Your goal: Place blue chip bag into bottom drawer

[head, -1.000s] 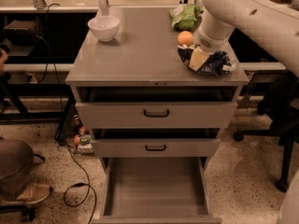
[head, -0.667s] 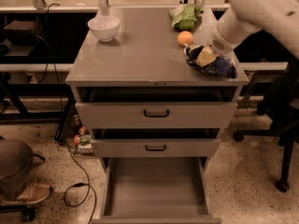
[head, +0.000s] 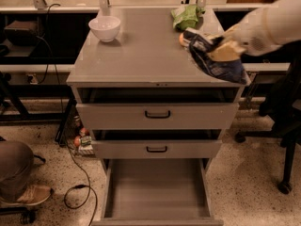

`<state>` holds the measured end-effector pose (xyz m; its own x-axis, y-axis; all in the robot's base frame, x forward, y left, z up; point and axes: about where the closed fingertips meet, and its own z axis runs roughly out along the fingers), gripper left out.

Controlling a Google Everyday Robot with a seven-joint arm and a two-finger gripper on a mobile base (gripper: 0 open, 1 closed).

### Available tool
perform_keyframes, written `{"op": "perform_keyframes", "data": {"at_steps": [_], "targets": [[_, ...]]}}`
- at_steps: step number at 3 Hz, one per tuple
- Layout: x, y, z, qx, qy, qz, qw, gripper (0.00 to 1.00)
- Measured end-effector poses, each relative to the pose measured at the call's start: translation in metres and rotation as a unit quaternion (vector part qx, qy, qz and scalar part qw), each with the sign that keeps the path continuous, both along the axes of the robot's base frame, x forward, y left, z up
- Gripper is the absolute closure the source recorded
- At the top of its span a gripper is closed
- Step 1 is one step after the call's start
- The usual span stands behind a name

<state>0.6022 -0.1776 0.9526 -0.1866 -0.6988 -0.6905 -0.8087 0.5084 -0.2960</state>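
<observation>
Three grey drawers stand open below a grey bench [head: 141,55], the bottom drawer [head: 155,187] pulled out farthest, its flat floor bare. At the bench's right front corner, the robot's white arm [head: 268,25] reaches in from the right. Its end effector [head: 225,51] is clamped on the blue chip bag [head: 217,65]. The bag hangs tilted, with its lower end over the bench's right edge; whether it touches the top cannot be told. An orange [head: 181,40] peeks out just behind the bag, and a light green snack bag [head: 187,17] lies near the back edge beyond it. A white bowl [head: 104,28] sits well apart at the back left. The two shallower drawers above show black handles, upper [head: 157,114] and middle [head: 156,149]. On the speckled floor at left are a person's shoe [head: 29,194] and a black cable [head: 80,187].
</observation>
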Motion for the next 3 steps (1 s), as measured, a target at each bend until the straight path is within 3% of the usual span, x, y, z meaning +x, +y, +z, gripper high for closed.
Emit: {"op": "perform_keyframes", "data": {"at_steps": [1,3], "targets": [[-0.081,-0.007,-0.003,0.005,0.059,0.065,0.9961,1.0],[-0.08,-0.003,-0.017,0.008,0.073,0.067,0.995,1.0]]}}
